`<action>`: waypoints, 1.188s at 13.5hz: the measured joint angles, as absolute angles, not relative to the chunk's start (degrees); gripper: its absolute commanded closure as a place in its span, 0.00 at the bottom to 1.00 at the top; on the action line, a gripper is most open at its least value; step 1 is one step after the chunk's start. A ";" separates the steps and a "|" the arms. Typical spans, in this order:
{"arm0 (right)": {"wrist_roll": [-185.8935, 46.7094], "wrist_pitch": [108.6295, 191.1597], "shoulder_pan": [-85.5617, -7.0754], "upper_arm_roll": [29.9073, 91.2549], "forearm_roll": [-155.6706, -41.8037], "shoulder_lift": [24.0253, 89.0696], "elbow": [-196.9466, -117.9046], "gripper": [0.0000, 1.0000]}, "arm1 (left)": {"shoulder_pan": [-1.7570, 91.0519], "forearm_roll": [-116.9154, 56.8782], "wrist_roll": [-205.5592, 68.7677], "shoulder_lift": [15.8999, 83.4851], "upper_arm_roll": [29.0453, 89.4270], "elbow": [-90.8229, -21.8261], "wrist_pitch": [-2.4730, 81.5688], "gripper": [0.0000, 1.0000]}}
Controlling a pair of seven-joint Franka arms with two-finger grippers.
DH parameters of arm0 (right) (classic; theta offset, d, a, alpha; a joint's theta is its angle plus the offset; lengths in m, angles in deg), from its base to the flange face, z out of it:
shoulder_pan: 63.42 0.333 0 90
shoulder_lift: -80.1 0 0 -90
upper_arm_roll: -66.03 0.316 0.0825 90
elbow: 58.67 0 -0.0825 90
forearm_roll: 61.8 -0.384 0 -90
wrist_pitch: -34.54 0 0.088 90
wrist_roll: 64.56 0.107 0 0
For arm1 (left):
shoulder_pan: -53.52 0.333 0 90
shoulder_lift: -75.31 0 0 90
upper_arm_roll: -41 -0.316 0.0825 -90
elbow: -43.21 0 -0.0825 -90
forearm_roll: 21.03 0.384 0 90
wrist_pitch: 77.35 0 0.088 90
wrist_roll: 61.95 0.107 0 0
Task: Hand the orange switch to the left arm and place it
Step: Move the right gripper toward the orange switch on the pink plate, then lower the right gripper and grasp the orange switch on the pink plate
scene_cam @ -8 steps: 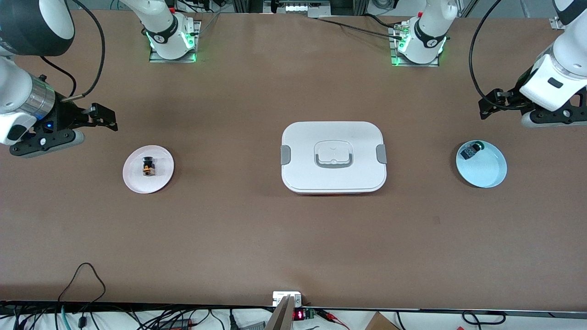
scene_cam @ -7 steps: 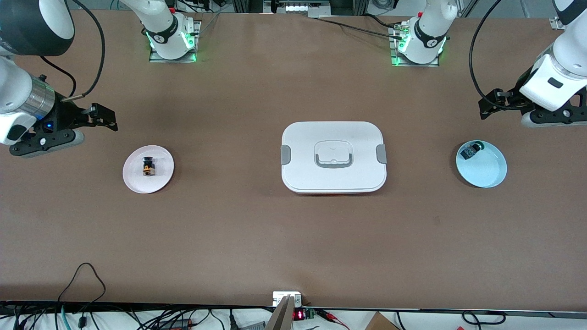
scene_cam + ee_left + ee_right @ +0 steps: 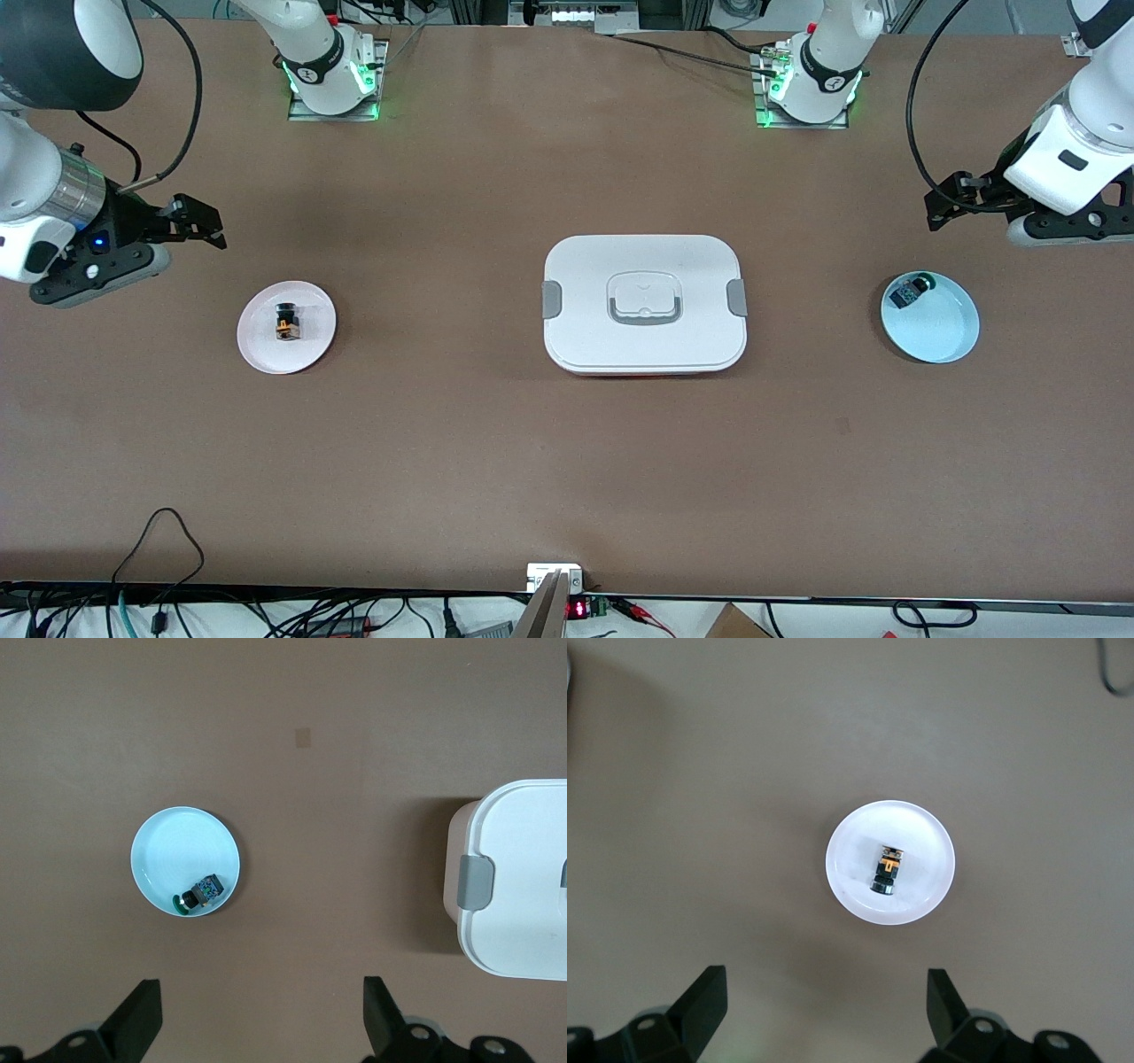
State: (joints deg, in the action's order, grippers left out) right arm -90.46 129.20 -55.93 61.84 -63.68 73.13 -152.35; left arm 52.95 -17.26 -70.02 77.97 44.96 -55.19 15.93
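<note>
The orange switch lies on a round pink plate toward the right arm's end of the table. In the right wrist view the orange switch lies well clear of the fingertips. My right gripper hangs open and empty over bare table beside that plate; the right gripper has its fingers spread wide. The white box with grey latches sits mid-table. My left gripper hovers open and empty over bare table beside a blue plate; the left gripper holds nothing.
A small black-and-grey component with a green top rests on the blue plate; the same component shows in the left wrist view, with the box's corner at that view's edge. Cables trail along the table's near edge.
The right arm's wrist and gripper have shifted slightly. The left arm, the switch, the plates and the box have not moved.
</note>
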 measured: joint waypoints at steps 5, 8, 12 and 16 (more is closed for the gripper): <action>-113.83 136.02 -56.09 61.67 -61.47 69.29 -158.12 0.00 | 52.96 -17.26 -70.02 77.97 44.96 -55.19 15.93 0.00; -128.49 147.93 -56.55 61.52 -61.36 67.01 -165.80 0.00 | 52.96 -17.26 -70.02 77.97 44.96 -55.19 15.93 0.00; -142.98 158.15 -58.35 61.41 -61.36 64.06 -173.16 0.00 | 52.96 -17.26 -70.02 77.98 44.95 -55.19 15.93 0.00; -149.26 169.03 -58.70 61.42 -61.36 62.31 -179.75 0.00 | 52.97 -17.26 -70.02 77.98 44.95 -55.19 15.93 0.00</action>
State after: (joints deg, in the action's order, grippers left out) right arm -149.26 169.03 -58.70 61.42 -61.36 62.31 -179.75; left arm 52.97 -17.26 -70.02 77.98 44.95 -55.19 15.93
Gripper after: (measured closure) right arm 0.000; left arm 0.000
